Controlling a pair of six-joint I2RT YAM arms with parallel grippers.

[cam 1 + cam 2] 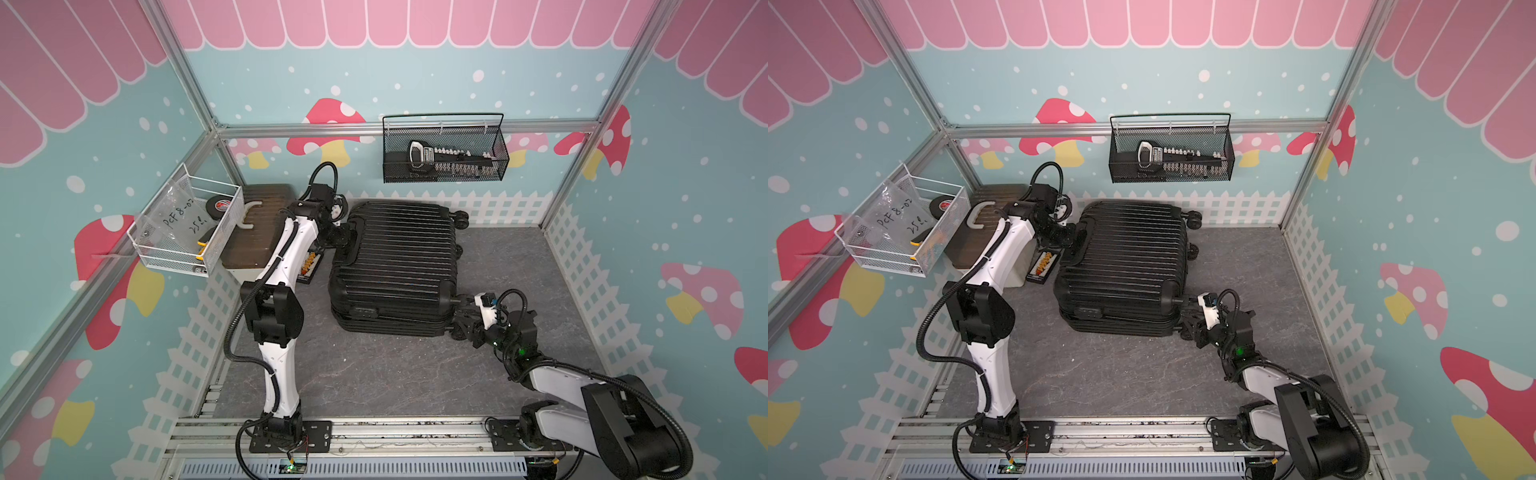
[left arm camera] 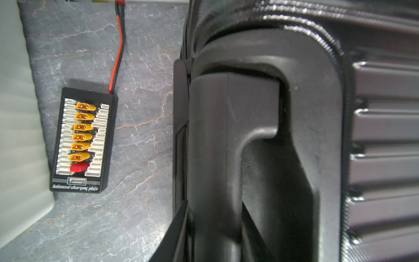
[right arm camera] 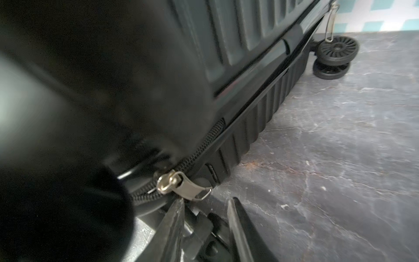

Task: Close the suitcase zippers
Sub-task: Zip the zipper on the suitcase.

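Hovering just beside the zipper pull (image 3: 192,189), right fingers (image 3: 174,217) stand apart; left fingers grip the suitcase handle.

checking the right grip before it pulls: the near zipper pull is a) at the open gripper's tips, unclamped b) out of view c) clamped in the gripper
a: the pull lies at the tips of the right gripper, whose jaws stand apart around nothing.

Bright, even light; top-view edges bend; wrist views blur close up; glare on the black ribbed suitcase (image 2: 385,136).
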